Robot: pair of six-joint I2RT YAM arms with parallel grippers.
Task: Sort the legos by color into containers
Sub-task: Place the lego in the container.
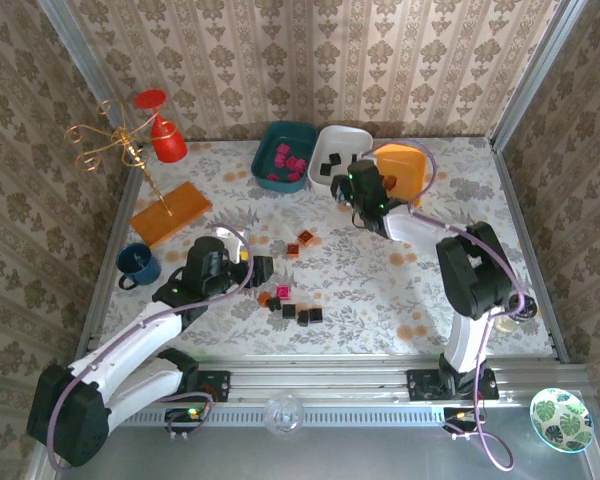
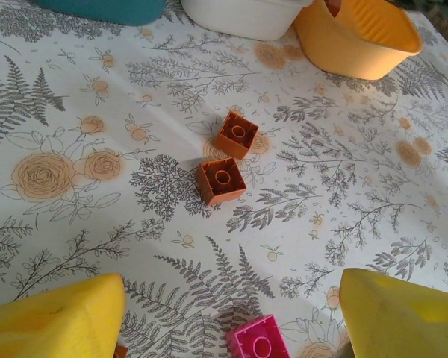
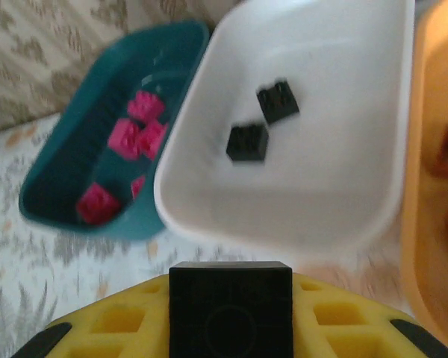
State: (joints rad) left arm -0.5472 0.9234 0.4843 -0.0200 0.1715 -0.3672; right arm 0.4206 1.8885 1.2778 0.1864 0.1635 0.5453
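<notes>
Two black legos in white tray, right claw gripping third lego, left claw wide

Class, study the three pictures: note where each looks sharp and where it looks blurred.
Top external: evenly lit, sharp throughout. Left wrist: orange bricks crisp, near yellow fingers soft. Right wrist: teal tray and white tray blurred, the black brick up close clearer.
</notes>
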